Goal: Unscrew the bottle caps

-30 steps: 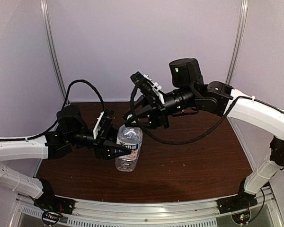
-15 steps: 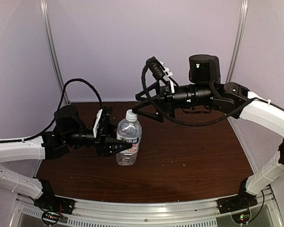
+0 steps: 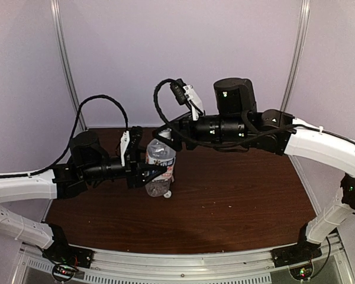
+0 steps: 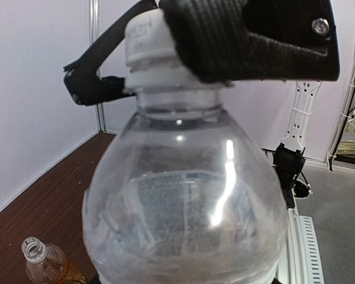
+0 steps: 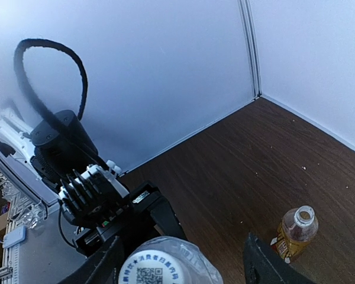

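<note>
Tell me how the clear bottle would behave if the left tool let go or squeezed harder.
The clear bottle seems empty, so probably light. Its thin see-through wall would likely dent under the left tool. Tall and narrow, it may tip easily once released.

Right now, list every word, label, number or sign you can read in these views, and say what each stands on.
No text can be quoted as it reads.
Round white plastic cap of the clear plastic bottle: printed ring of characters and a QR-style square, too small to read.
Clear bottle's white-blue label: blurred.
Amber-brown bottle, red-white label: too small.
</note>
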Controlling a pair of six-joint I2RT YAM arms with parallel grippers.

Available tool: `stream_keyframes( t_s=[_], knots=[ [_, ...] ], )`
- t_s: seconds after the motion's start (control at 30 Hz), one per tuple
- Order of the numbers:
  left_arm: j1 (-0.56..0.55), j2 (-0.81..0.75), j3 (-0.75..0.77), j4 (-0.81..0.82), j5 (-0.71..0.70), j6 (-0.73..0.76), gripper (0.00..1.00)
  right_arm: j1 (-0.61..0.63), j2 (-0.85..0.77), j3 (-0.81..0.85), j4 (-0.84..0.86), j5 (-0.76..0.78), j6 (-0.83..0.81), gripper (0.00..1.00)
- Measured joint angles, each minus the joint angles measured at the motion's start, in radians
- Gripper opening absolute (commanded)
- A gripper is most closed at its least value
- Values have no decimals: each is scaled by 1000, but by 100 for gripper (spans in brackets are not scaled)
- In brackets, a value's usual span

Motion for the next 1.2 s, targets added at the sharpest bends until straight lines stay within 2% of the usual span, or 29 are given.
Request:
stream_keyframes(
  t_s=[0.13,0.33,0.47,0.63,0.87,1.07,1.2],
  knots=[
    [0,0,1,-11,-29,0,34,5,13,0,-14,20,6,55],
    [0,0,1,-24,-50,0,34,8,13,0,-11,29,8,59],
    [0,0,1,-27,-56,0,34,9,13,0,2,30,6,52],
    [0,0,1,-29,-62,0,34,9,13,0,5,30,-2,34],
    [0,0,1,-40,-71,-3,34,10,6,-19,22,28,-14,0],
    [-6,0,1,-46,-68,4,34,11,-23,-68,59,19,-63,0],
    [-6,-2,1,-39,-33,20,34,10,-34,-74,61,-42,-153,0]
  ],
)
